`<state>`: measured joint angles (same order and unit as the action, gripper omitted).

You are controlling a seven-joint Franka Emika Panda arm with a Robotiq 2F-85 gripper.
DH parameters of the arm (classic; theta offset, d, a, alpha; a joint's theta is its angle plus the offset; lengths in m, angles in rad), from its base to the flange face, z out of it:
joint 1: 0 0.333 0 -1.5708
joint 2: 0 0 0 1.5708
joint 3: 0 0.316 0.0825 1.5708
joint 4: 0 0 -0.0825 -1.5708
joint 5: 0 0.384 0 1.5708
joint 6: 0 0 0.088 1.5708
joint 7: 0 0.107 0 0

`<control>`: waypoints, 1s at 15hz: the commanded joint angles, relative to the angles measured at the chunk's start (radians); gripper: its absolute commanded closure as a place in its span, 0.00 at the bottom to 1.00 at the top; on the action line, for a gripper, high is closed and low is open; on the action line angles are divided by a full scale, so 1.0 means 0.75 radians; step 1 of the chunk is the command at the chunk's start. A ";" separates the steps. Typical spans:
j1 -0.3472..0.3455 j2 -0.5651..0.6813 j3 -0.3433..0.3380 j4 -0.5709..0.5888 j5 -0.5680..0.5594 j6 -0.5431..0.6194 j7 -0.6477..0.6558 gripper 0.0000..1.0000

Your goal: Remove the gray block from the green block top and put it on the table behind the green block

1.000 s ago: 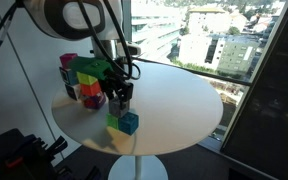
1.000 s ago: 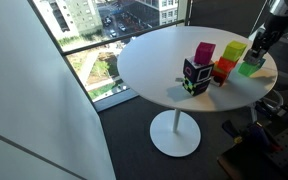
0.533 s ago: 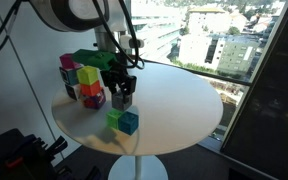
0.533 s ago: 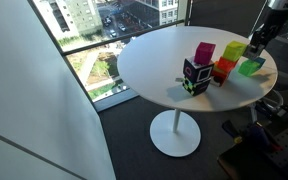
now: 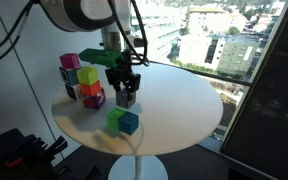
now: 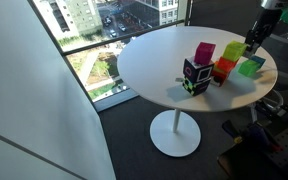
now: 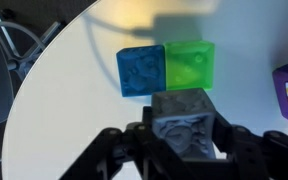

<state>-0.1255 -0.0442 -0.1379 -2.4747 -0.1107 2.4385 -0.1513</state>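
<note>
**One gray block, held in the fingers, clear of the green block**

Item 1: gray block (image 7: 184, 120). Small gray cube with softly rounded edges. Its upper face shows a faint raised pattern in the wrist view. The dark fingers (image 7: 134, 145) clamp it, one on each side. In an exterior view the gray block (image 5: 126, 97) hangs off the surface (image 5: 179, 100), apart from the cubes lying below it.

Item 2: green block (image 7: 191, 68). Pale lime-green cube with nothing on its top face. It rests on the surface and touches a teal-blue cube (image 7: 141, 70) side by side. Both show in an exterior view: green block (image 5: 114, 120), teal-blue cube (image 5: 130, 123).

Item 3: surface (image 7: 64, 110). Round and white, on a single pedestal.

Item 4: cluster of coloured cubes (image 5: 81, 80). Pink, green, orange and purple faces, joined together. It stands near the surface's edge, just beside the held gray block in that view.
</note>
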 commanded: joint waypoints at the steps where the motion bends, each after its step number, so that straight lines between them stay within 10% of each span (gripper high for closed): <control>1: 0.004 0.069 0.011 0.089 0.009 -0.034 0.028 0.69; 15: 0.021 0.233 0.038 0.227 0.005 -0.055 0.077 0.69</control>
<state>-0.1169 0.1102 -0.1141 -2.3399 -0.1106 2.4322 -0.1249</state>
